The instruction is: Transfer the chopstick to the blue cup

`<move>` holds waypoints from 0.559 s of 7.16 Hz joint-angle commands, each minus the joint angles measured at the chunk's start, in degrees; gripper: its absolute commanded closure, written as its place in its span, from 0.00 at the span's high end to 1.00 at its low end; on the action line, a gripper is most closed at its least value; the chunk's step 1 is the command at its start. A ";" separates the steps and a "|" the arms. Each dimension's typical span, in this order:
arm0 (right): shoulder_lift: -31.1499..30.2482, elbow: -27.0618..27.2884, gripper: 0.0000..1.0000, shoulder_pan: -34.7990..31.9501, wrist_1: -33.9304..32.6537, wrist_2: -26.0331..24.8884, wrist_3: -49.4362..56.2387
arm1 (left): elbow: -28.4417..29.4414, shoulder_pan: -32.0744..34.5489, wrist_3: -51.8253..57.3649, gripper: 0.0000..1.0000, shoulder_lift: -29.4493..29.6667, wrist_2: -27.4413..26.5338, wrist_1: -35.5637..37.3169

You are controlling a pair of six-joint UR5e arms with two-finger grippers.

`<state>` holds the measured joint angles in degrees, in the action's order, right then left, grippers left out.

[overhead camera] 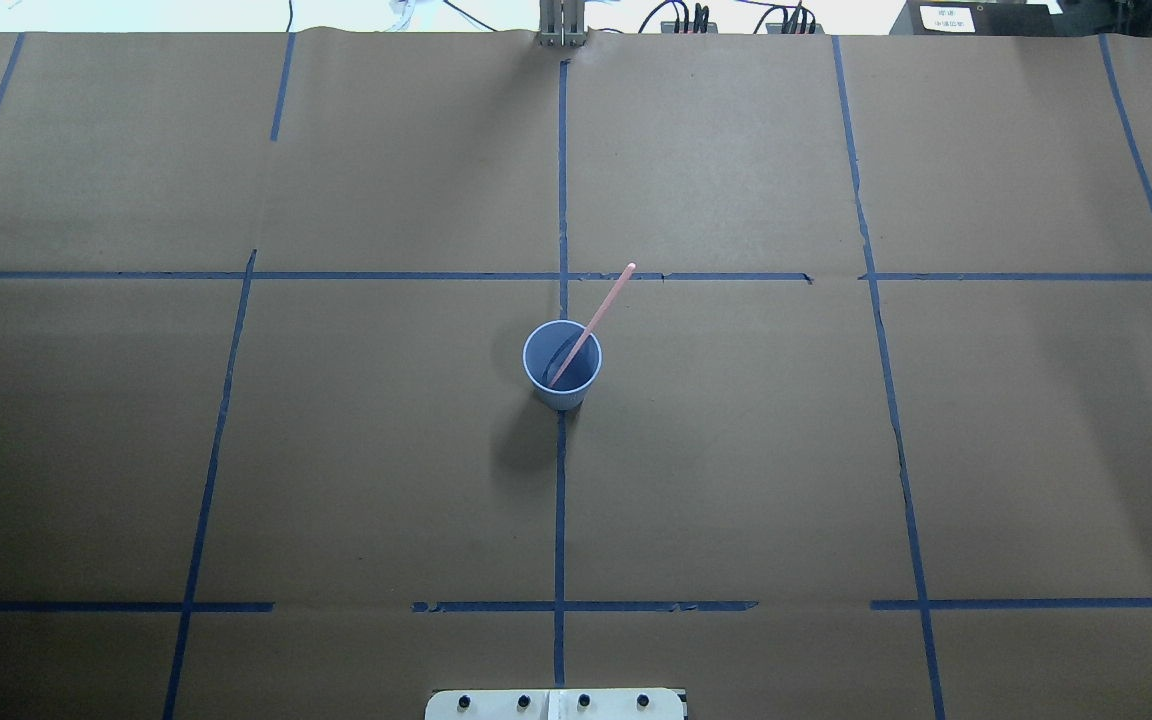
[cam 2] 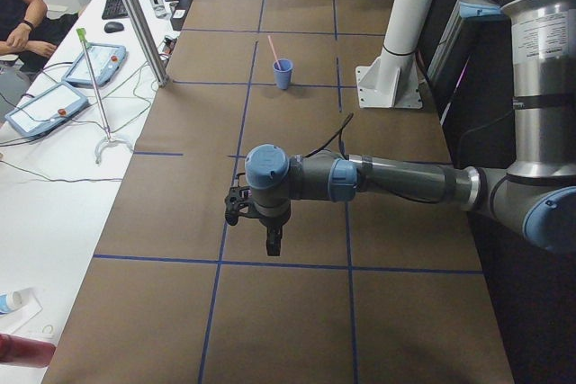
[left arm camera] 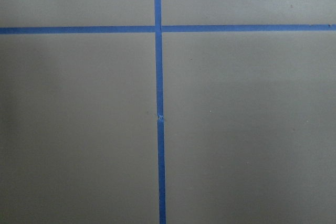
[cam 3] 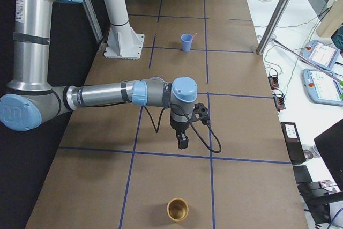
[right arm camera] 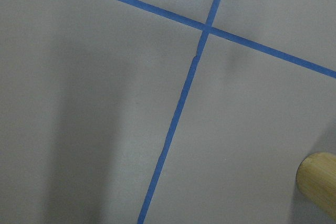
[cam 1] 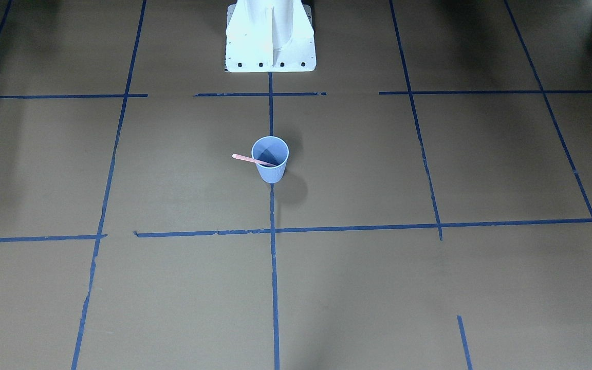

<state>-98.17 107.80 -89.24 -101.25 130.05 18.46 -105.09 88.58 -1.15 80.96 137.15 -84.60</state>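
The blue cup (cam 1: pixel 271 172) stands upright at the middle of the table on a blue tape line. One pale pink chopstick (cam 1: pixel 245 158) leans inside it, its upper end sticking out over the rim. Both also show in the overhead view, the cup (overhead camera: pixel 563 396) and the chopstick (overhead camera: pixel 606 303). My left gripper (cam 2: pixel 271 242) hangs over the table far from the cup at the robot's left end. My right gripper (cam 3: pixel 183 143) hangs far from the cup at the right end. Both show only in the side views, so I cannot tell whether they are open or shut. Neither touches the cup.
A tan wooden cup (cam 3: pixel 177 209) stands near the table's right end, close to my right gripper; its edge shows in the right wrist view (right arm camera: pixel 318 182). The white robot base (cam 1: pixel 270 46) stands behind the blue cup. Operators' desks with tablets and cables lie beyond the table's far side.
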 commanded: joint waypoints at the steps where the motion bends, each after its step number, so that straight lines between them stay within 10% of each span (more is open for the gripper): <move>1: -0.09 -0.22 1.00 0.03 0.00 1.59 -0.09 | -0.11 0.01 -0.08 1.00 -0.19 -0.22 0.22; 4: -0.18 -0.31 1.00 -0.06 0.00 3.01 -4.09 | -0.81 0.01 0.09 1.00 -0.63 -0.13 0.57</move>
<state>-98.33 107.39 -89.28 -101.28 132.51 17.13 -105.56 88.59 -1.13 80.51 136.95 -84.13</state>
